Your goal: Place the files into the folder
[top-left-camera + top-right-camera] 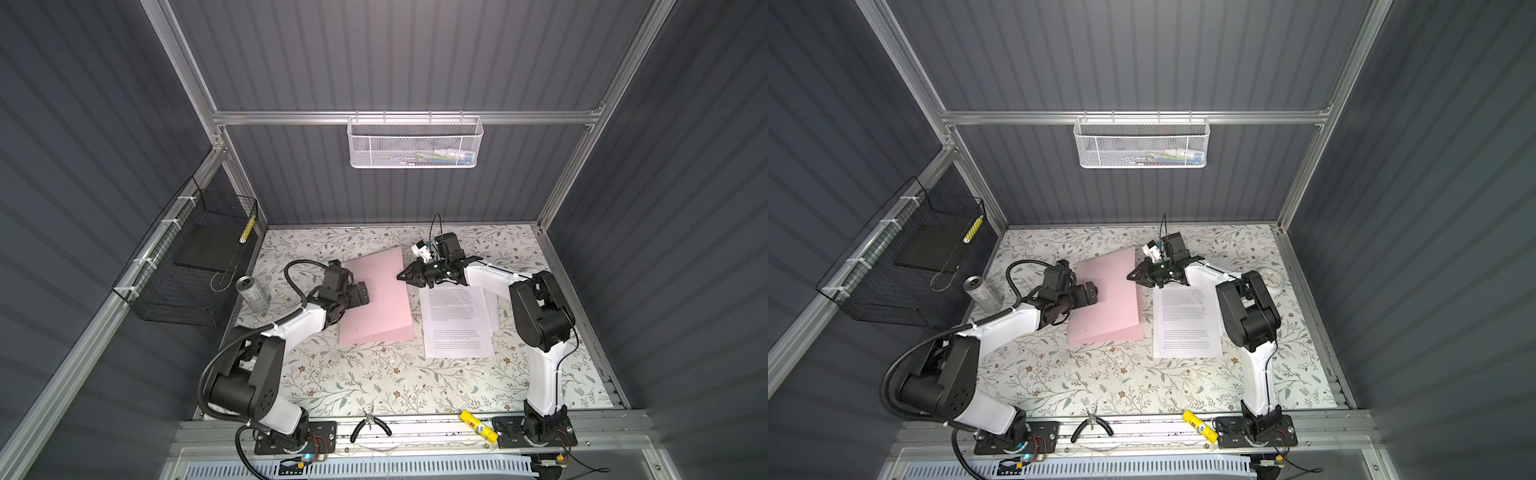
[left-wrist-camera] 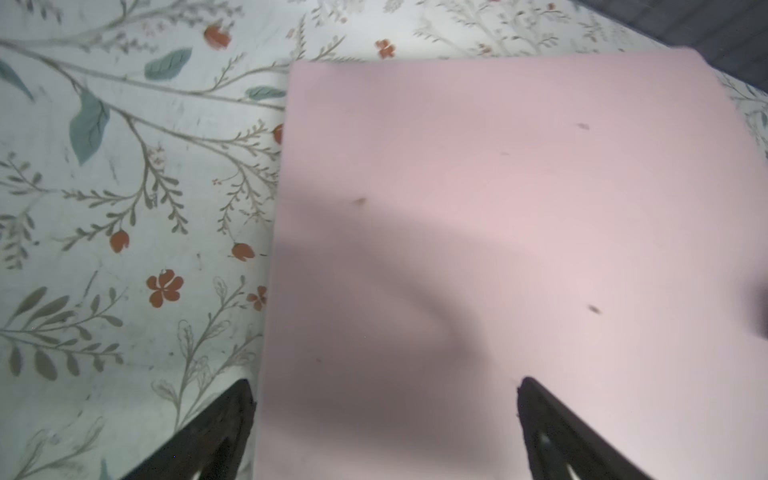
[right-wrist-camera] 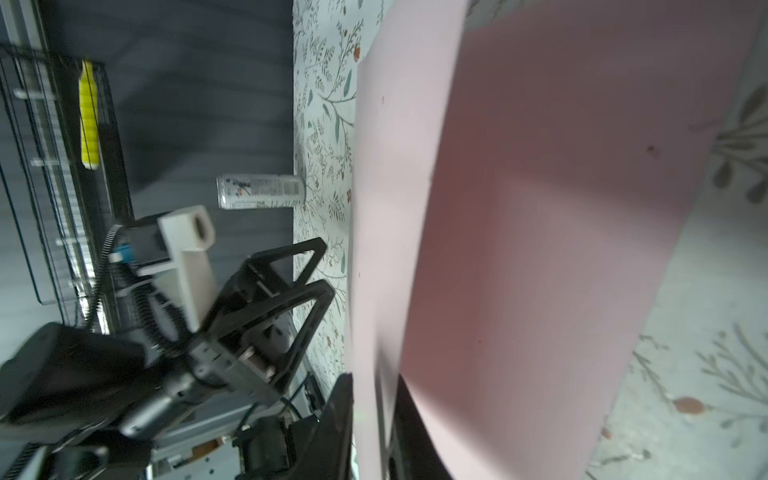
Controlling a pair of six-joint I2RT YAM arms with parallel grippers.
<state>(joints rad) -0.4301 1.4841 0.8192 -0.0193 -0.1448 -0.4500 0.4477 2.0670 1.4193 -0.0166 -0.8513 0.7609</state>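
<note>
— What am I working on?

— Your table (image 1: 374, 374) wears a pale cloth printed with twigs and small red flowers. Around it are dark grey ribbed walls (image 1: 395, 54) on an aluminium frame (image 1: 291, 117). A white mesh basket (image 1: 415, 143) hangs on the back rail and a black wire basket (image 1: 187, 266) on the left wall. A can (image 1: 252, 294) stands on the table near the wire basket. Pliers (image 1: 370, 428) and a yellow tube (image 1: 478, 426) lie along the front rail between your arm bases.

— And the task's things?

— The pink folder (image 1: 376, 299) lies mid-table, and the files (image 1: 455, 322) lie just beside it, to its right in both top views. Your right gripper (image 3: 372, 399) is pinched on the free edge of the folder's top cover, which stands lifted off the lower leaf. Your left gripper (image 2: 386, 386) gapes wide over the folder's opposite edge, holding nothing.

— What can't you make out?

— The files' far edge sits under your right gripper. More sheets peek out beneath that arm, but I can't count them. A round white thing (image 1: 1273, 280) is half hidden behind it. The mesh basket's contents are a blur.
</note>
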